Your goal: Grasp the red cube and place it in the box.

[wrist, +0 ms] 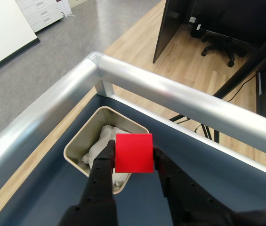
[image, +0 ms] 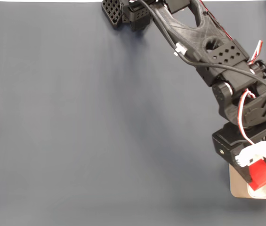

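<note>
- Smooth, matte slate-blue table surface (image: 100, 132), edged by a rounded, brushed-metal rail (wrist: 180, 101) with a curved corner joint.
- Beyond the rail: pale wooden floor (wrist: 133, 42) and a black office chair (wrist: 220, 44).
- Black, 3D-printed plastic arm (image: 203, 44), perforated in places, trailing red-and-white wires.
- Beige-grey rectangular box (wrist: 83, 136) with rounded corners and thin walls, lined with wrinkly white padding (wrist: 102, 143); at the lower right edge of the fixed view (image: 238, 186).
- Small, bright red cube (wrist: 133, 153), plain matte faces, sharp edges; raised above the box's open top, much smaller than it (image: 262, 173).
- Gripper (wrist: 133, 157) clenched on the red cube: black fingers (wrist: 105, 162) pressed flat against its left and right faces, parted only by the cube's width.
</note>
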### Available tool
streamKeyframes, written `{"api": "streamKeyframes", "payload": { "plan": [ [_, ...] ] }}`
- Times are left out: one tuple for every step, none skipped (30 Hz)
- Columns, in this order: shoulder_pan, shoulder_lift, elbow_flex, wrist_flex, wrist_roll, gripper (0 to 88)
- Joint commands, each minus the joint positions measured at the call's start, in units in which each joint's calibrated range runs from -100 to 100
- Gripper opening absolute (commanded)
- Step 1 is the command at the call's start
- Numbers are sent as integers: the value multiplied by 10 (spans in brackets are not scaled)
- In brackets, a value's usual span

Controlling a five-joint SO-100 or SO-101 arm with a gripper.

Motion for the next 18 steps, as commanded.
{"api": "streamKeyframes", "payload": {
  "plan": [
    [-9,2,-44,-2,4,25],
    [-11,6,-50,-2,5,25],
    [-13,10,-55,-2,5,25],
    [-15,14,-60,-2,6,25],
    [-16,17,-64,-2,6,25],
    [-18,21,-68,-2,8,25],
    [-19,25,-74,-2,9,25],
    [-20,29,-80,-2,9,25],
    [-22,34,-86,-2,10,25],
    [-23,39,-94,-2,11,25],
    [-24,43,-98,-2,11,25],
    [-25,46,-103,-2,11,25],
    [-25,48,-105,-2,12,25],
    [-25,51,-106,-2,12,25],
    [-26,53,-108,-2,13,25],
    [-27,54,-108,-2,13,25],
    [-27,55,-109,-2,13,25],
    [-27,56,-109,-2,13,25]
  ]
}}
